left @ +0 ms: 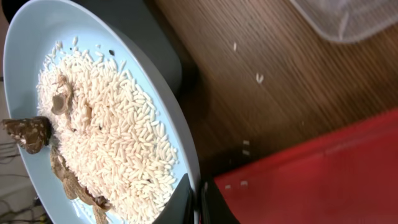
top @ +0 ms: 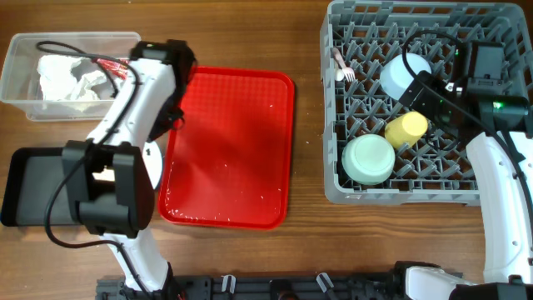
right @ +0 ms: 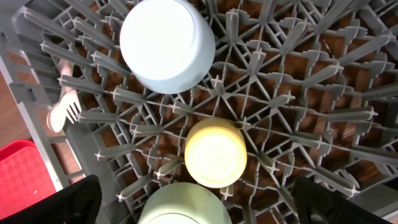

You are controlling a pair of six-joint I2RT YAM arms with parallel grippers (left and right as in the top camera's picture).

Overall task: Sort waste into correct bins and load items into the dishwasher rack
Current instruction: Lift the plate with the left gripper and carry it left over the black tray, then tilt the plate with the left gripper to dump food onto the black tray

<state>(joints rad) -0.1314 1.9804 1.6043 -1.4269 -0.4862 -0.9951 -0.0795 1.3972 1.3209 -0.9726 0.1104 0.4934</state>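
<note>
Pinching the plate by its rim in the left tool, rice and brown scraps heaped on it, at the edge of the black tray beside the red tray. Holding the right tool spread wide above the rack — green bowl, cup and blue bowl among the pegs, fork by its far left wall. Farthest back — napkins in the tub.

Even, bright light from above. My left arm casts a soft shadow on the red tray, which shows small glints. The light blue bowl looks washed nearly white.
</note>
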